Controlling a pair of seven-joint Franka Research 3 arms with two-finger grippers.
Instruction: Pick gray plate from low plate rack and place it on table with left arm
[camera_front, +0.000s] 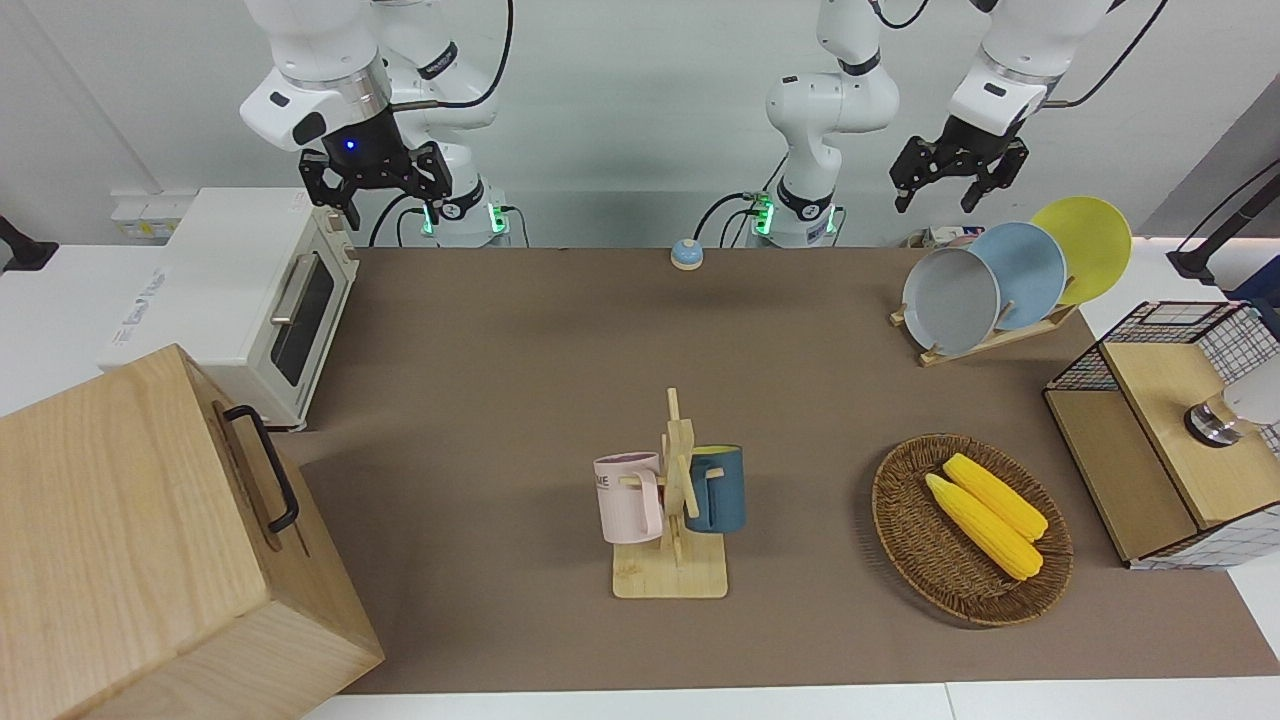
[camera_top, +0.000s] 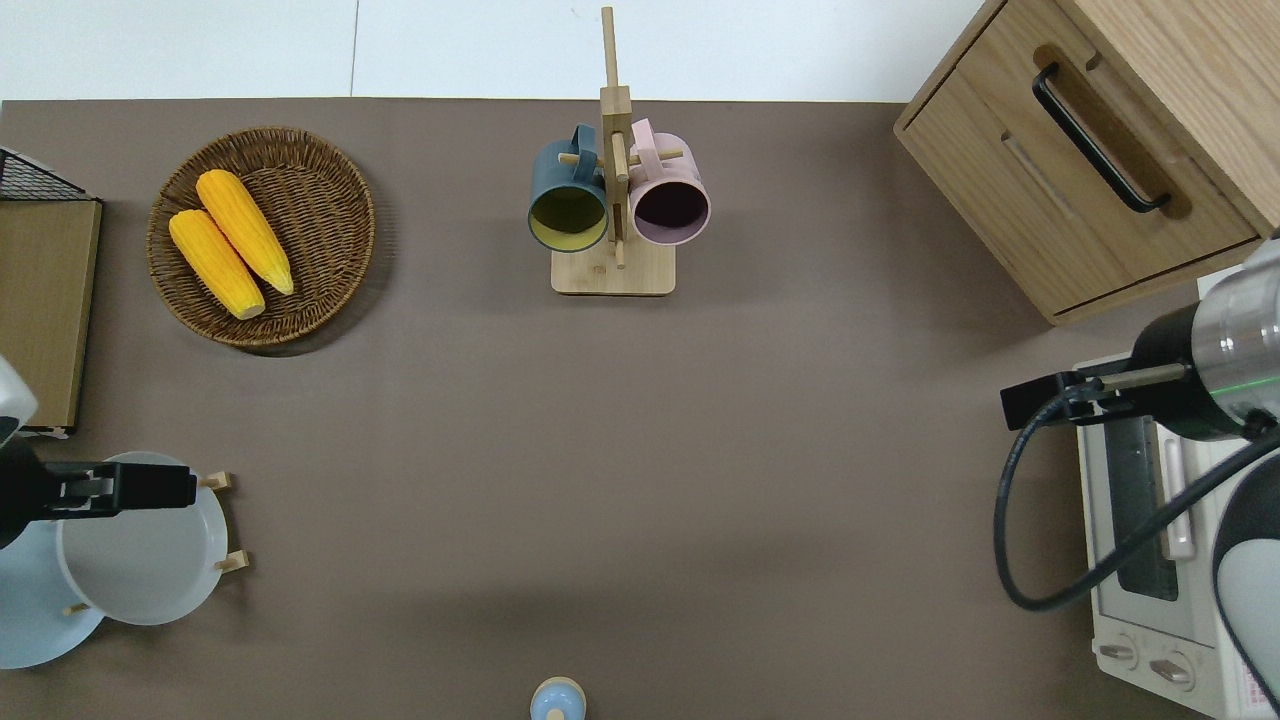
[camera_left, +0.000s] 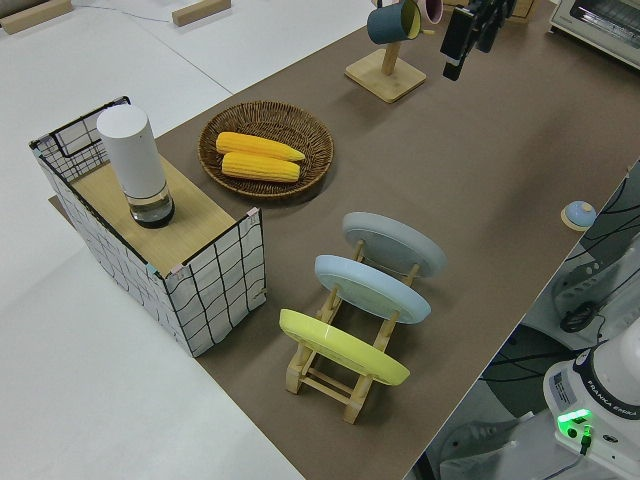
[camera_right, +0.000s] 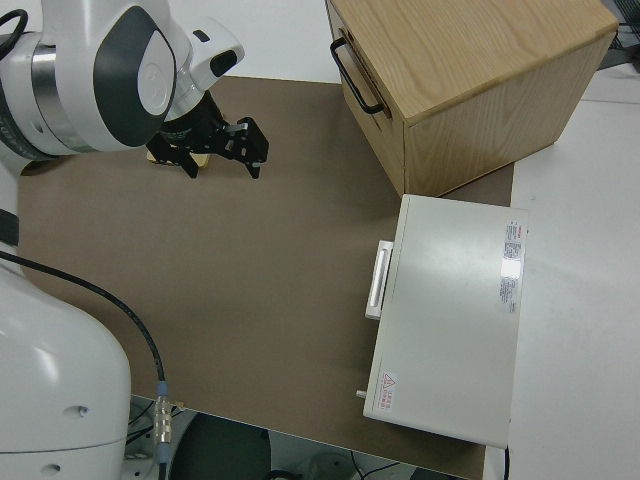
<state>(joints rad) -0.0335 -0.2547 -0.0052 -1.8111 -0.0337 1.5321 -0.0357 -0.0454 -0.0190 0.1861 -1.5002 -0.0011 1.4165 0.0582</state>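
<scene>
Landmark: mug stand, holding a pink mug and a dark blue mug. Wicker basket with two corn cobs is set beside it. Wooden cabinet and white toaster oven are seen toward the opposite end. Small blue bell is placed nearer the robots.

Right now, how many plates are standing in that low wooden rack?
3, all leaning in the low plate rack at the left arm's end: the gray plate farthest from the robots, a sky-blue plate in the middle, a yellow plate nearest them.
</scene>
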